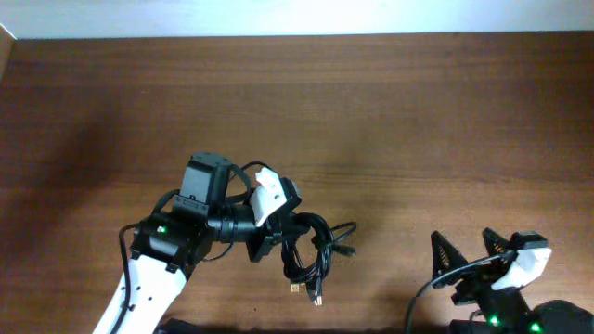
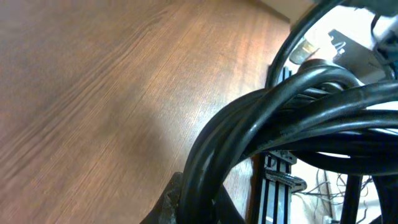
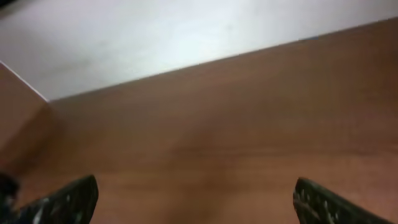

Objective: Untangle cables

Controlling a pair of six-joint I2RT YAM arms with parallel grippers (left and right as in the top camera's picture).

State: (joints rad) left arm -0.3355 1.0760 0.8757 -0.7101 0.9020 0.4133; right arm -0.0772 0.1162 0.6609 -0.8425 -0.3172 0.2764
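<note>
Cables (image 1: 314,252) in a black tangled bundle near the front middle of the table (image 1: 418,111), clamped in the left gripper (image 1: 286,237). Right gripper (image 1: 459,237) spread wide, holding nothing, well apart at front right.

A dark brown wooden table (image 1: 418,111), its grain running lengthwise, fills the overhead view and meets a plain white wall (image 1: 278,17) along its far edge. A brown side panel (image 3: 18,118) stands at the table's left end. A patch of light (image 2: 249,43) glows warm on the wood.
</note>
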